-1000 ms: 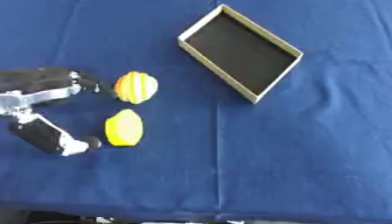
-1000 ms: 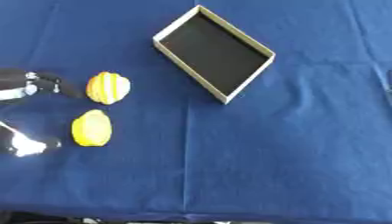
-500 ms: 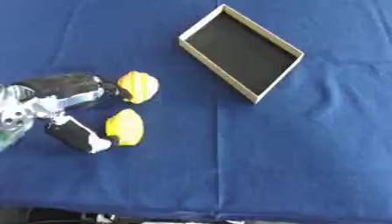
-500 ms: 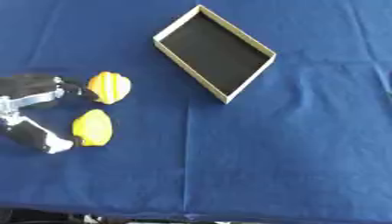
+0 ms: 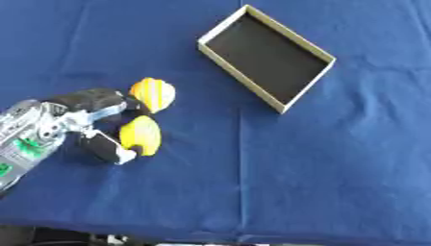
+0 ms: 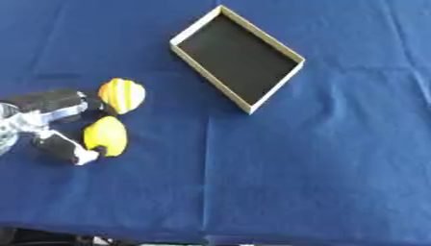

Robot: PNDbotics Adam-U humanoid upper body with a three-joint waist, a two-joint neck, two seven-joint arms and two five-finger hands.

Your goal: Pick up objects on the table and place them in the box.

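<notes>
A blue-covered table (image 5: 353, 182) is seen with an open box (image 5: 266, 56), dark inside and holding nothing, set well away up and to the right of the left hand (image 5: 80, 117). That hand is spread open, unclenched, around a yellow lemon-like object (image 5: 141, 135); a striped yellow-orange object (image 5: 152, 93) lies just beyond its upper fingers.

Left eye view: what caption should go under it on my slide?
Robot's left hand reaches two yellow fruit-shaped objects, striped and plain, beside an empty tan box on blue cloth.
</notes>
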